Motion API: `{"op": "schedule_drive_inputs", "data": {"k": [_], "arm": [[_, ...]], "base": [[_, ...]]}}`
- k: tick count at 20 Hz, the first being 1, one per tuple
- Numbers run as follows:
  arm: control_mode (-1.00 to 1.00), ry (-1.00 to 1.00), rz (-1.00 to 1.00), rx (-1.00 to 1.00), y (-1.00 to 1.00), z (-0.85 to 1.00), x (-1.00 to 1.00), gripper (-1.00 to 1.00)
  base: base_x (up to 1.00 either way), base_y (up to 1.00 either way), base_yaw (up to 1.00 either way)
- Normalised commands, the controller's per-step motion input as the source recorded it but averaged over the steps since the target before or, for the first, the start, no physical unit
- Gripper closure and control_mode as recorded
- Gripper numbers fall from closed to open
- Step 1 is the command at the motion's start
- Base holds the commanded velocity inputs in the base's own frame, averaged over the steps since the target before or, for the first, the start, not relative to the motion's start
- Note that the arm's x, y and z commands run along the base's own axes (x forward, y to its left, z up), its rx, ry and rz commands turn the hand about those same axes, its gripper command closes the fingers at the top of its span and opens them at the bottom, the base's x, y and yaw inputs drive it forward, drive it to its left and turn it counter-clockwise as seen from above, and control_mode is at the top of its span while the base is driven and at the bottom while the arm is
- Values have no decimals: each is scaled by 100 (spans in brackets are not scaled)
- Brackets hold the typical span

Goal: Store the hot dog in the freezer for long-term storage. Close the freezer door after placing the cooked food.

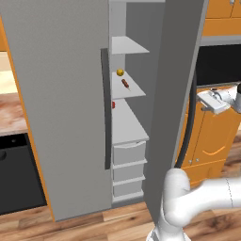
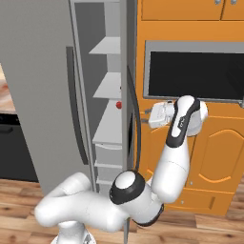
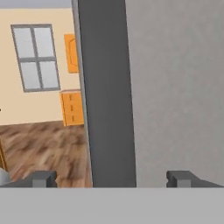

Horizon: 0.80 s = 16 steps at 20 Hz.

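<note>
The hot dog, a thin reddish-brown stick, lies on a white shelf inside the freezer, just below a small yellow ball. The freezer door stands swung wide open. My gripper hovers on the outer side of that door, level with the upper part of its dark curved handle. In the hand view the open gripper has the dark handle running up between its fingertips, with nothing held. From the right base view the gripper sits close to the handle.
The wider grey door is closed to the left, with its own dark handle. A small red lump sits on the lower shelf, above white drawers. Orange cabinets and a dark oven stand right of the freezer.
</note>
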Motion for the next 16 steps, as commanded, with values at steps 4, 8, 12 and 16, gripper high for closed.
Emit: {"op": "schedule_drive_inputs", "data": {"k": [4,8,12,16], "arm": [[-100,0,-19,0,13,-11,0,-100],[-100,0,-14,0,12,-15,6,-100],[-100,0,-5,0,3,-8,9,-100],[-100,0,0,0,0,0,10,-100]], "base": [[0,0,0],[0,0,0],[0,0,0],[0,0,0]]}}
